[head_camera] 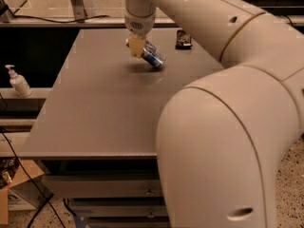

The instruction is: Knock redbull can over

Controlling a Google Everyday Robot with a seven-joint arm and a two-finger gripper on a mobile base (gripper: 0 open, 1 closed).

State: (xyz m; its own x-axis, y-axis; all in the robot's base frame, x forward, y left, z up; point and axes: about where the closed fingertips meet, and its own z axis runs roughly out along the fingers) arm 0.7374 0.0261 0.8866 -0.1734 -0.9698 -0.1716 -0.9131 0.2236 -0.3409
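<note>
The redbull can point(153, 57) is slim and silver with a blue end. It leans steeply on the grey table point(95, 113) at the far middle, almost lying down, with its blue end pointing down to the right. My gripper point(137, 45) hangs from the arm with its fingers around the can's upper left end. The arm's big cream elbow fills the right side of the view and hides the table's right part.
A small dark object point(183, 39) lies at the table's far right edge. A soap pump bottle point(19, 81) stands on a lower shelf to the left. Drawers point(109, 189) sit below the table front. Cables run along the floor at the left.
</note>
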